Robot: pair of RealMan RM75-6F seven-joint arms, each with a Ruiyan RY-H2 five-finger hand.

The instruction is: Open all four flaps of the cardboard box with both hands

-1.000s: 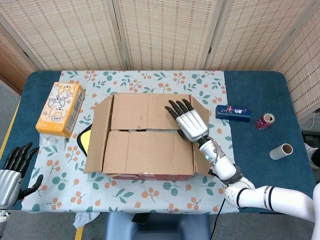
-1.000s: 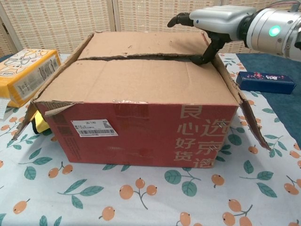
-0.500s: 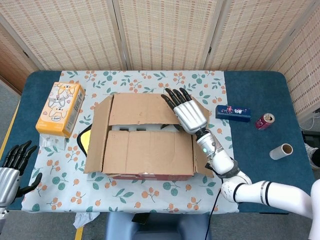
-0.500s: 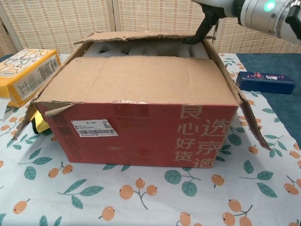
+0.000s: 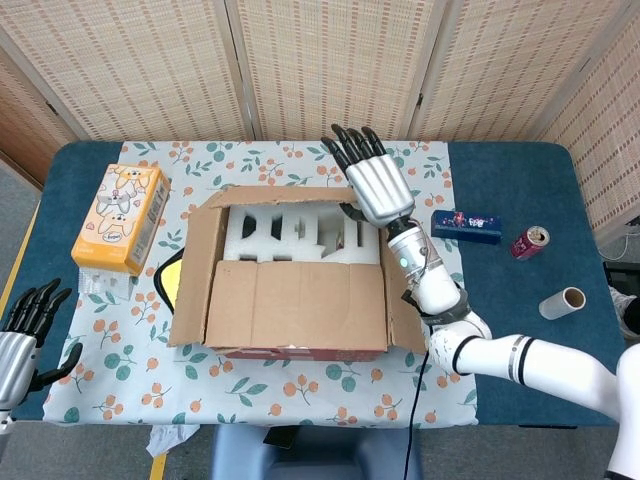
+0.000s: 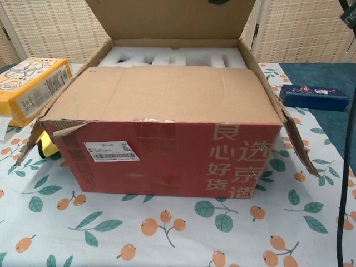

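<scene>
Cardboard box (image 5: 290, 300): far flap (image 6: 169, 19) now upright, was flat; foam (image 5: 295, 235) exposed; right hand (image 5: 372, 180) spread, pushing it; we judge near flap (image 5: 295, 305) next; left hand (image 5: 25, 335) wide, idle

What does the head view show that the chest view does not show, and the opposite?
Only the head view shows the right hand at the raised far flap, the left hand off to the side, the red can and the cardboard roll. Only the chest view shows the box's red front with its white label. Both show the cardboard box, the white foam inside, the near flap lying closed, the tissue pack and the blue box.
</scene>
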